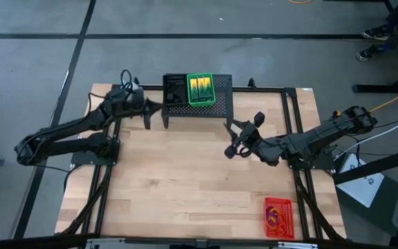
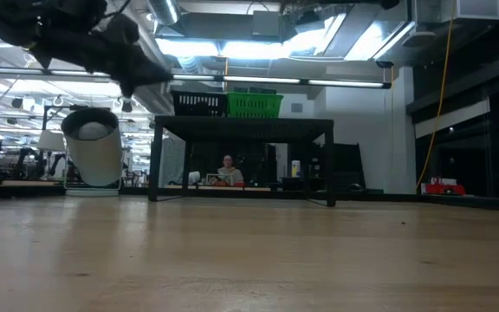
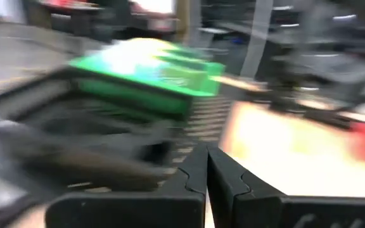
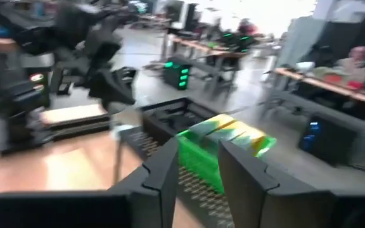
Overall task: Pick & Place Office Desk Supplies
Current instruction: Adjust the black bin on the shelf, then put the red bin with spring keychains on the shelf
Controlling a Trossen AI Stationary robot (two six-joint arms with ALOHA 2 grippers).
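A green tray [image 1: 200, 90] holding yellow-green crayon boxes sits next to a black tray [image 1: 175, 91] on top of the black mesh stand; both also show in the low view, green tray [image 2: 254, 105]. A red tray [image 1: 279, 216] with orange and purple loops lies at the table's near right corner. My left gripper [image 1: 155, 107] is shut and empty, just left of the stand; its wrist view shows the fingertips together [image 3: 206, 170] with the green tray [image 3: 151, 73] ahead. My right gripper [image 1: 231, 140] is open and empty, off the stand's near right corner, with the green tray [image 4: 224, 149] beyond its fingers.
The black mesh stand [image 1: 223, 104] on legs stands at the table's far middle. A round whitish roll [image 2: 93, 146] shows at the left of the low view. Bare wooden tabletop [image 1: 185, 180] fills the middle. A person sits at a desk far behind the table [image 2: 227, 171].
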